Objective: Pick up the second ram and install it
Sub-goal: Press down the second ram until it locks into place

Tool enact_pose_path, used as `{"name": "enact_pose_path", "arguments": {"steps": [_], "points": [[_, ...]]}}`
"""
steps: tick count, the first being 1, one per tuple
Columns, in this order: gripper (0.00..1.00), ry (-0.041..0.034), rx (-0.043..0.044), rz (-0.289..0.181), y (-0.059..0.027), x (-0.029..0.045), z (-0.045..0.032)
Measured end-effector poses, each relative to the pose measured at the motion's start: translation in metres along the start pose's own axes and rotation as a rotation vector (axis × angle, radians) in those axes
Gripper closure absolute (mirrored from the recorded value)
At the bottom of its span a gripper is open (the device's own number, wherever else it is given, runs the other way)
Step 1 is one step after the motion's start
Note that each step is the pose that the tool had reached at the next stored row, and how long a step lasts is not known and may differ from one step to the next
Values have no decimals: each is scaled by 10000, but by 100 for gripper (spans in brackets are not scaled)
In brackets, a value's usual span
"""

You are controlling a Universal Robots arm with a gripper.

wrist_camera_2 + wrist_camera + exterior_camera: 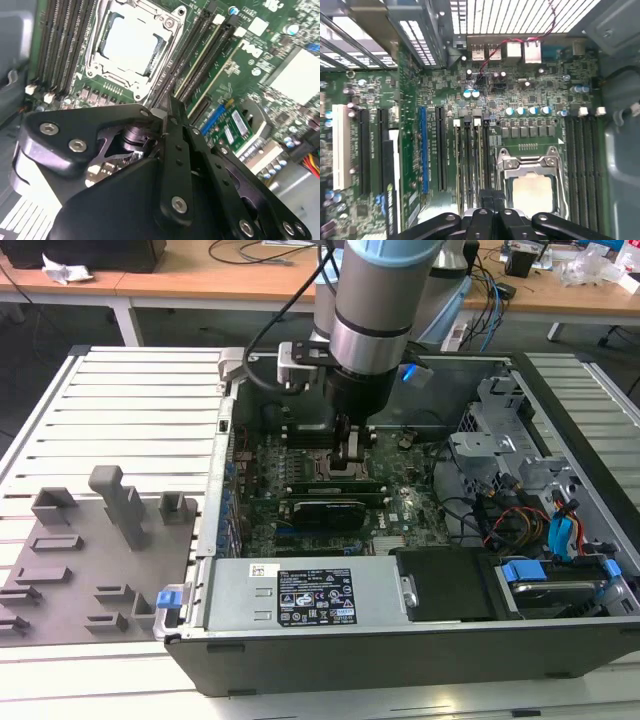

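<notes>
Your hand (351,462) is down inside the open PC case (560,640), over the motherboard (400,520), right at the memory slots (470,160) beside the processor socket (532,185). In the second wrist view the fingers (175,130) look clenched together with nothing between them; the thin edges just past the fingertips are memory modules and slots on the motherboard. In the first wrist view the hand (492,200) sits at 6 o'clock, lined up with those slots, socket just at its 3 o'clock. In the exterior view the grey tray (90,560) lies on the slatted tabletop (130,410) at 9 o'clock of the case, well apart from the hand.
</notes>
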State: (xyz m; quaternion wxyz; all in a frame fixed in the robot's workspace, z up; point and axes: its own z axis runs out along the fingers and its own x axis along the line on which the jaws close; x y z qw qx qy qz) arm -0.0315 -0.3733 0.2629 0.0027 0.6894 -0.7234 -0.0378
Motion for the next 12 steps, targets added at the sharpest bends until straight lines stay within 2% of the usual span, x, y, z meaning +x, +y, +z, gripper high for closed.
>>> {"name": "enact_pose_path", "arguments": {"steps": [2,5,12], "points": [[89,0,-2,0,-1,-4,-79],[89,0,-3,1,6,-12,-240],[89,0,-3,0,7,-13,-257]]}}
